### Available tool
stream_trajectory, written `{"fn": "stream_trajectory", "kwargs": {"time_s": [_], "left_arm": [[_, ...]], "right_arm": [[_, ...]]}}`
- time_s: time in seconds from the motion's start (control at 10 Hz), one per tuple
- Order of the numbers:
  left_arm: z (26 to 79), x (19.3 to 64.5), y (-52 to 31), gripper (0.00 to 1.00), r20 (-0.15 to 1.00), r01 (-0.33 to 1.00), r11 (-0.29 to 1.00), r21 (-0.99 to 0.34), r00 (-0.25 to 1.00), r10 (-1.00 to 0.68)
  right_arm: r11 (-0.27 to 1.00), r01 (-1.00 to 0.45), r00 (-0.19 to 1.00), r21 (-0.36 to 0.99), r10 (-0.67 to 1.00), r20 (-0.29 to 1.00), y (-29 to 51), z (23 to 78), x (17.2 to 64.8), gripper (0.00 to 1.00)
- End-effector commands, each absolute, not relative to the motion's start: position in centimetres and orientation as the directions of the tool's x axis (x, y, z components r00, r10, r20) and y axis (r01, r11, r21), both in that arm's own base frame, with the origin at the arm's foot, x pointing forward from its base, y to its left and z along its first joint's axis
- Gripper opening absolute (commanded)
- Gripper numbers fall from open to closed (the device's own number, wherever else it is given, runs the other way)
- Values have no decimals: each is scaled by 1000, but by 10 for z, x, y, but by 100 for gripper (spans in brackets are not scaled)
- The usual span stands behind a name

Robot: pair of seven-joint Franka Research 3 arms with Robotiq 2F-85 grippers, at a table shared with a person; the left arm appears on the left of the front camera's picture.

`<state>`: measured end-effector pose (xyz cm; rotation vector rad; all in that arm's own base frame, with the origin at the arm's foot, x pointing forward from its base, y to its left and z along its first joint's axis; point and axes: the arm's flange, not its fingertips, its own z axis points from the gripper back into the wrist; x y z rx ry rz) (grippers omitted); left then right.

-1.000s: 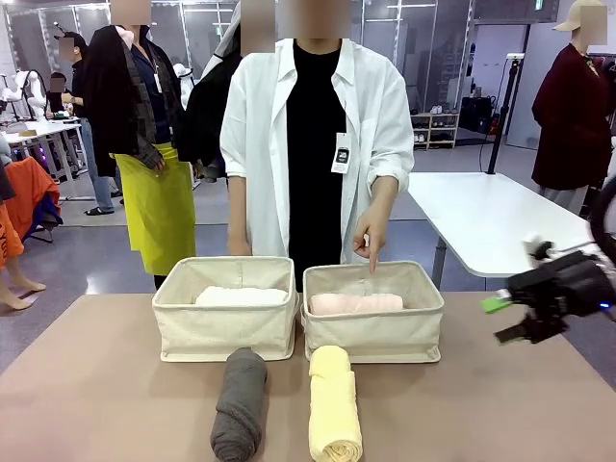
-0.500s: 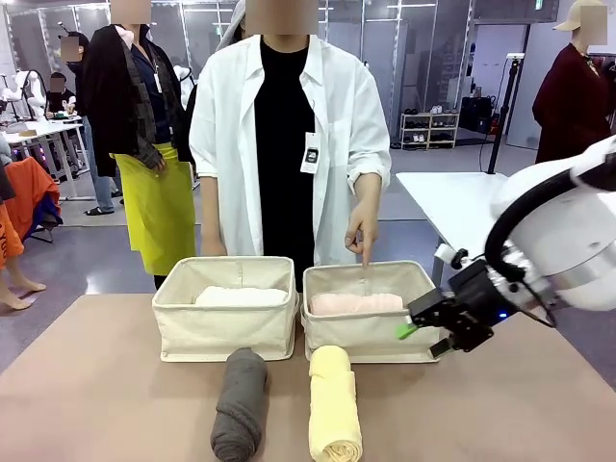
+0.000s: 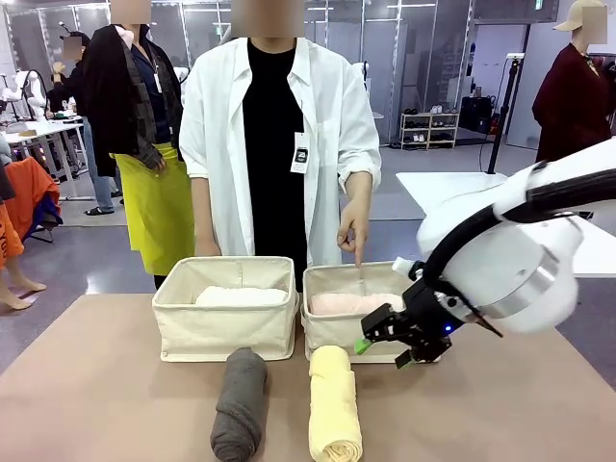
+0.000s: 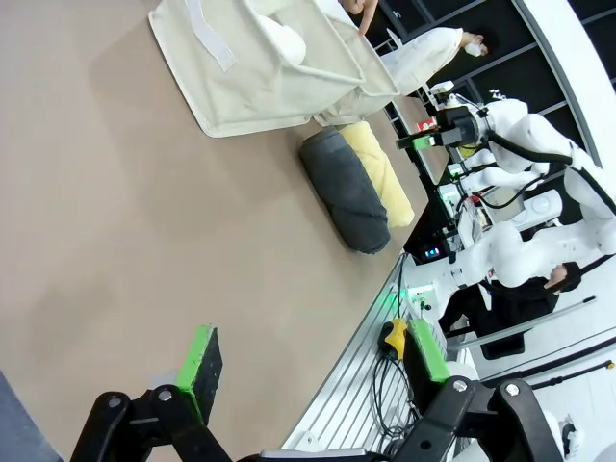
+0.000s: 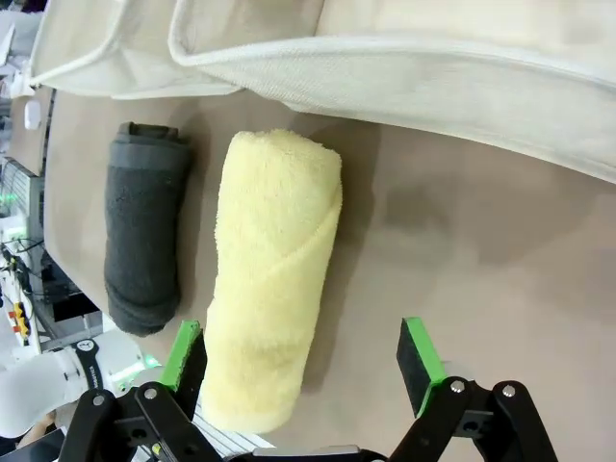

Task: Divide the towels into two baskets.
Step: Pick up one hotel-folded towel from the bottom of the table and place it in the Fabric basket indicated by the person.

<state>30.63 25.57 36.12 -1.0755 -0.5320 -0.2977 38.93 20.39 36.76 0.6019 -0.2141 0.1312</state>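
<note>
Yellow towel sits just left of our wide-open right pincer, so we'd centre over its middle before squeezing.

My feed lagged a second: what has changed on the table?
The right gripper swung in from the right edge, open, to beside the yellow towel by the right basket. Nothing grasped. The person stepped sideways, hand pointing into that basket as before. The grey towel and the rest lie unmoved.

Right arm now beside yellow towel
</note>
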Motion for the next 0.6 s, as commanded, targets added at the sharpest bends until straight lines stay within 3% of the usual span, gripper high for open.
{"fn": "stream_trajectory", "kwargs": {"time_s": [0.0,0.5], "left_arm": [[363,302,254,96,569,499,441,-747,822,35],[363,302,254,96,569,499,441,-747,822,35]], "right_arm": [[842,-175,971,511,62,230,236,359,398,100],[879,-185,970,439,91,227,292,329,401,100]]}}
